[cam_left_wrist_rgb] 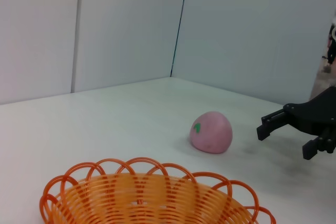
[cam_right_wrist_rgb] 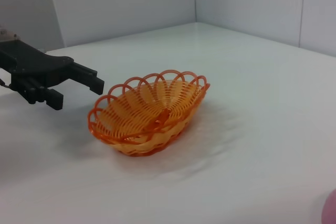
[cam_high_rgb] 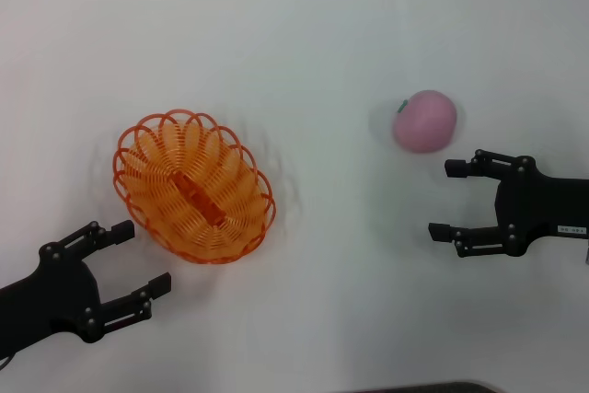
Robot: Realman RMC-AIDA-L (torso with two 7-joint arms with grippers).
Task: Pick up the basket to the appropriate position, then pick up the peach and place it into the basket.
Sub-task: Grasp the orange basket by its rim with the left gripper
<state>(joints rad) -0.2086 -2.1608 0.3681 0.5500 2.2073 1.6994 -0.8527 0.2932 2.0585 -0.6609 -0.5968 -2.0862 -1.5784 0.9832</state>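
Observation:
The orange wire-weave basket (cam_high_rgb: 193, 189) stands empty on the white table, left of centre. The pink peach (cam_high_rgb: 425, 121) lies on the table at the right, apart from the basket. My left gripper (cam_high_rgb: 143, 257) is open and empty, just near-left of the basket and not touching it. My right gripper (cam_high_rgb: 444, 200) is open and empty, a little nearer than the peach and not touching it. The left wrist view shows the basket (cam_left_wrist_rgb: 147, 192), the peach (cam_left_wrist_rgb: 211, 132) and the right gripper (cam_left_wrist_rgb: 283, 141). The right wrist view shows the basket (cam_right_wrist_rgb: 149, 111) and the left gripper (cam_right_wrist_rgb: 79, 94).
The white table (cam_high_rgb: 304, 34) runs wide around both things. White walls (cam_left_wrist_rgb: 121, 24) stand behind it, with a corner seam. A dark edge (cam_high_rgb: 414, 387) shows at the table's near side.

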